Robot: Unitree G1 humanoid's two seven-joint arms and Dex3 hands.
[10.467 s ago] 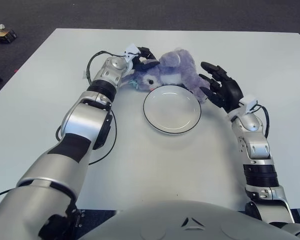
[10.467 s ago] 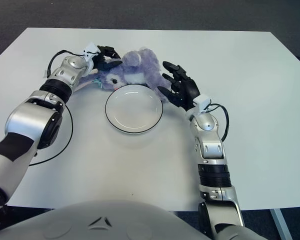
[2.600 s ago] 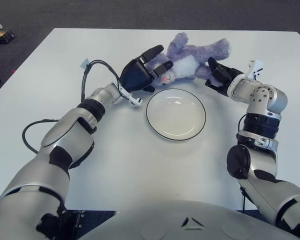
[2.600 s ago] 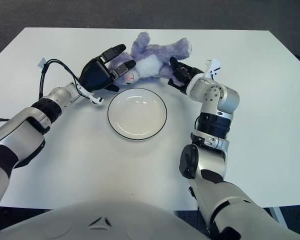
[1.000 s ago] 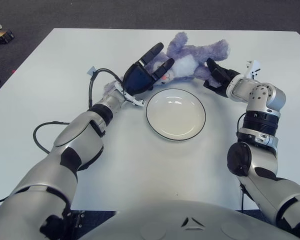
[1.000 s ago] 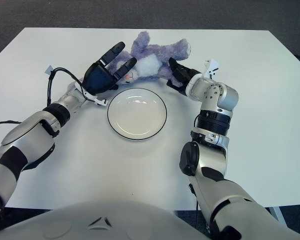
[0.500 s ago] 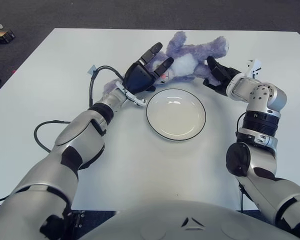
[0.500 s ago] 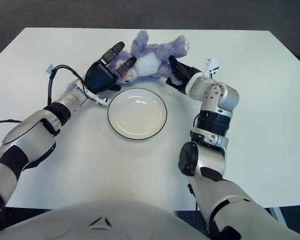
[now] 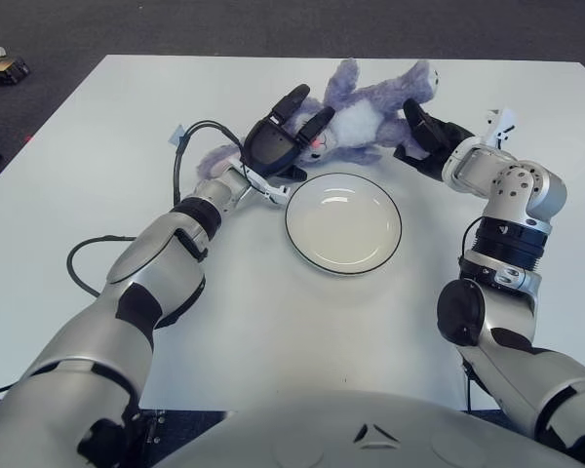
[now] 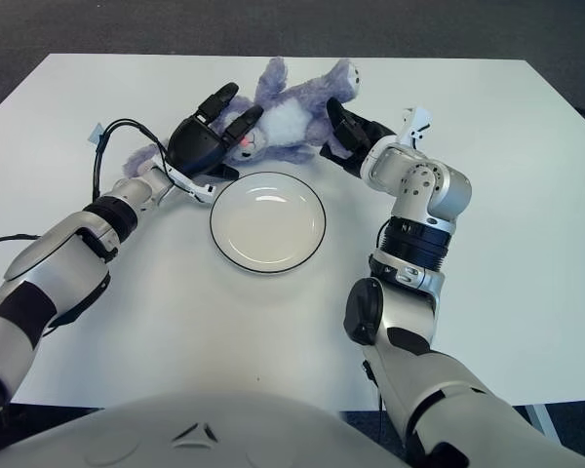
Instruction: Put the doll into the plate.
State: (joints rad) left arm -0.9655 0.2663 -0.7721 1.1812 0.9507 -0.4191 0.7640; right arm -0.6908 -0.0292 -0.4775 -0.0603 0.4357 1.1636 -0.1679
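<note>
A purple plush doll [image 9: 363, 115] lies on its back on the white table, just behind the white plate [image 9: 343, 226] with a dark rim. My left hand [image 9: 278, 138] lies over the doll's head with its fingers [image 9: 294, 97] stretched out and spread. My right hand [image 9: 424, 136] grips the doll's lower leg from the right, under one raised leg [image 9: 421, 76]. One doll ear [image 9: 212, 161] sticks out to the left of my left hand. The plate holds nothing.
A black cable [image 9: 190, 136] loops beside my left forearm and another [image 9: 78, 258] trails by the elbow. The table's far edge [image 9: 273, 57] runs close behind the doll, with dark floor beyond. A small box [image 9: 2, 66] lies on the floor at the far left.
The doll has shifted left and tilted, its leg rising toward the far edge and an ear emerging left of my left hand. Both hands have moved closer onto it.
</note>
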